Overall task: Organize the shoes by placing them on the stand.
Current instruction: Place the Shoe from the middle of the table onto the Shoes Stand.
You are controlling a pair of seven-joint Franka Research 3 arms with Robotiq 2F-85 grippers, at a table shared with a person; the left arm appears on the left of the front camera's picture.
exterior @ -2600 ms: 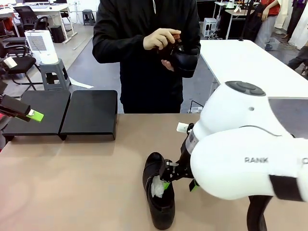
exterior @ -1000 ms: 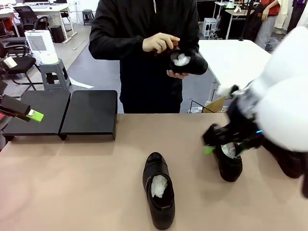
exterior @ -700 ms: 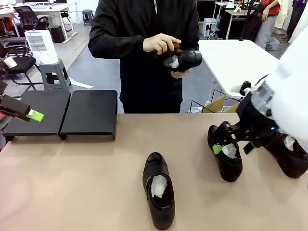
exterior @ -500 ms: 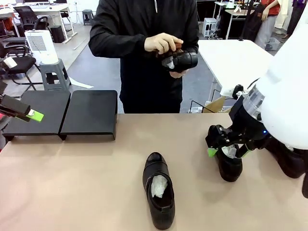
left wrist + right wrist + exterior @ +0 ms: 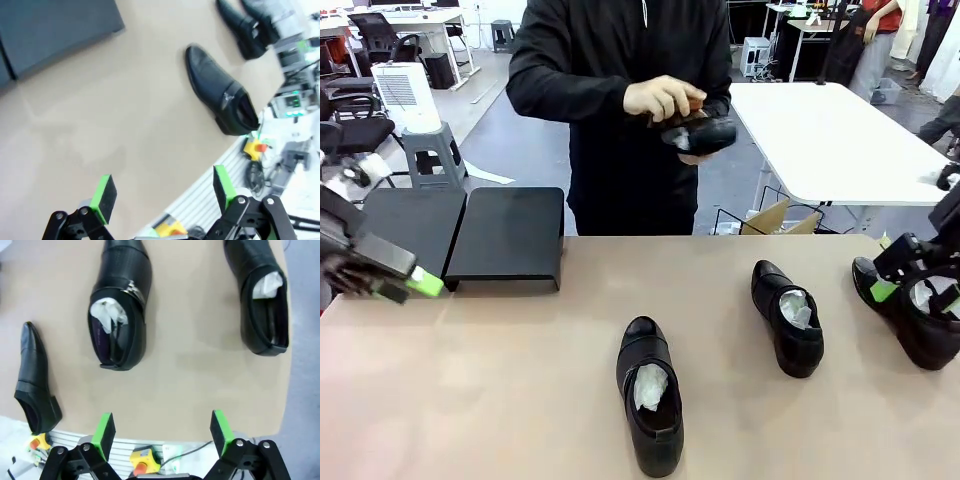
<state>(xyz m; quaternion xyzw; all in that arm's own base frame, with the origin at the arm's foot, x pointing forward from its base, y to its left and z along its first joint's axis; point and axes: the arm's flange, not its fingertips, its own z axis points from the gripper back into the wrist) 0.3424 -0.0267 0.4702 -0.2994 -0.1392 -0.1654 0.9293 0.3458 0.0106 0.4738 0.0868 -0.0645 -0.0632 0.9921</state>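
Three glossy black shoes lie on the tan table: one in the middle (image 5: 650,395), one right of it (image 5: 787,318) and one at the far right (image 5: 920,325), each with white paper inside. A person across the table holds a fourth shoe (image 5: 700,132) in both hands. The stand (image 5: 505,235), a low black platform, sits at the back left. My left gripper (image 5: 405,283) hangs open in front of the stand, with the middle shoe (image 5: 220,97) far ahead of its green pads. My right gripper (image 5: 918,285) is open high over the near table edge, short of the far-right shoe. Its wrist view has shoes (image 5: 120,305) (image 5: 262,295) (image 5: 35,380) beyond the pads.
The person's hand also holds a small red-brown brush (image 5: 688,100) against the shoe. A white table (image 5: 820,130) stands behind on the right, and a grey stool (image 5: 432,150) with a white appliance on the left. The near table edge (image 5: 165,432) lies under the right gripper.
My right arm pulled away from the shoe right of the middle and swung up and right, short of the far-right shoe. My left arm came forward and down over the table. The person kept turning the held shoe.
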